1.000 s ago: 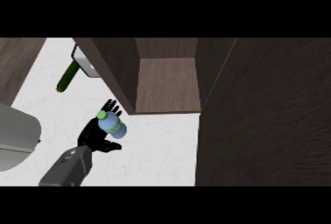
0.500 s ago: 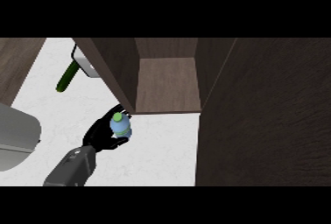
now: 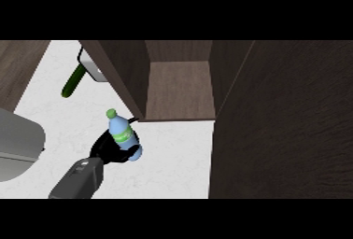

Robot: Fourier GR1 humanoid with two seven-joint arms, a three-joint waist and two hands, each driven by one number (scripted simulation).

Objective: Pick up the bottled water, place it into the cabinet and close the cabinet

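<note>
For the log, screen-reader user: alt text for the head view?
The left hand holds a bottled water, green cap up, above the white counter just outside the open wooden cabinet. A green cucumber-like item lies farther back at left.

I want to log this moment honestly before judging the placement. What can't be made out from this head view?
- The hand holding the bottled water: its fingers are mostly hidden behind the bottle.
- The other hand: not in view.
- The green object and the white item beside it: partly hidden by the cabinet wall, too small to identify.
- The grey object: cut off by the left edge.
</note>
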